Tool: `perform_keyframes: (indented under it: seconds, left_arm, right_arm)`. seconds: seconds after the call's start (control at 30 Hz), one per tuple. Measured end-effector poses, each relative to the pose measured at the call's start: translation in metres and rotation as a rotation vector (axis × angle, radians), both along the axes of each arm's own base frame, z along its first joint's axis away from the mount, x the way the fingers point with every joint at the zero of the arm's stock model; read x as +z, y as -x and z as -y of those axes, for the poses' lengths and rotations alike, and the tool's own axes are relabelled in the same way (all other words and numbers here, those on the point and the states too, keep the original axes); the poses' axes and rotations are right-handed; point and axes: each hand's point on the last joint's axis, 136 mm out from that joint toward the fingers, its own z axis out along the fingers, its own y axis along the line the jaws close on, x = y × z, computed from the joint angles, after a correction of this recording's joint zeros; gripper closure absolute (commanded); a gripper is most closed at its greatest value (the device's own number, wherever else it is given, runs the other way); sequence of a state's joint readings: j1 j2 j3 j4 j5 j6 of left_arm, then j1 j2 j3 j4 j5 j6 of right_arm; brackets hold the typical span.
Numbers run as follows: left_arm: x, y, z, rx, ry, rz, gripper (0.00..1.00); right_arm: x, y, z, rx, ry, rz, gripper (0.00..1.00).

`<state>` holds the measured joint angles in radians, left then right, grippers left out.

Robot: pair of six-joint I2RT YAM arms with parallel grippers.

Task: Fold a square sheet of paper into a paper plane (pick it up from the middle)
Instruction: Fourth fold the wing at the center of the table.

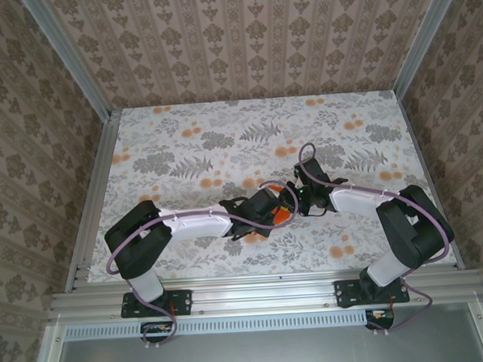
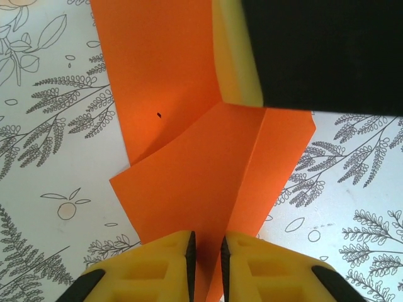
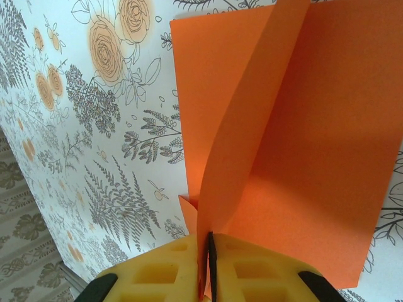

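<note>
The square sheet of paper (image 1: 282, 216) is bright orange, partly folded, and lies at the table's middle between my two grippers. In the left wrist view the paper (image 2: 176, 126) lies on the table with a diagonal flap folded over it. My left gripper (image 2: 208, 248) hovers over its near edge, jaws a narrow gap apart, with a crease running into that gap. The right gripper's yellow finger (image 2: 236, 56) meets the paper from the far side. In the right wrist view my right gripper (image 3: 208, 242) is shut on a raised flap of the paper (image 3: 315, 157).
The table (image 1: 183, 152) has a floral cloth, with bare room at the back and left. Aluminium rails (image 1: 263, 292) frame the near edge and sides. Both arms (image 1: 195, 224) reach inward and meet at the centre.
</note>
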<state>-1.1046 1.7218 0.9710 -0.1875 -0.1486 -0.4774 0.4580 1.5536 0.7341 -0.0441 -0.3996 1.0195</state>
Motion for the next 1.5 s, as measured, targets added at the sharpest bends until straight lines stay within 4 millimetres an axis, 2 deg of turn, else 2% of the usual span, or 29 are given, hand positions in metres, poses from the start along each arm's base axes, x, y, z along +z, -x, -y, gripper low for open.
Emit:
perform_keyframes:
  seconds: [0.2, 0.43, 1.3, 1.43, 1.5]
  left_arm:
    - [-0.0012, -0.0016, -0.0032, 0.008, -0.007, -0.005, 0.87]
    - [-0.0017, -0.0073, -0.0067, 0.030, 0.003, -0.024, 0.85]
    - [-0.0059, -0.0016, -0.0070, 0.055, 0.037, -0.098, 0.77]
    - [-0.0059, -0.0029, -0.0078, 0.065, 0.040, -0.101, 0.77]
    - [-0.0060, -0.0031, -0.0080, 0.068, 0.040, -0.102, 0.81]
  right_arm:
    - [0.0001, 0.0002, -0.0002, 0.001, -0.001, -0.001, 0.86]
    - [0.0001, 0.0002, -0.0002, 0.001, -0.001, -0.001, 0.86]
    - [0.0003, 0.0006, -0.0007, 0.003, -0.004, -0.002, 0.85]
    - [0.0003, 0.0006, -0.0007, 0.003, -0.004, -0.002, 0.85]
    - [0.0003, 0.0006, -0.0007, 0.003, -0.004, -0.002, 0.85]
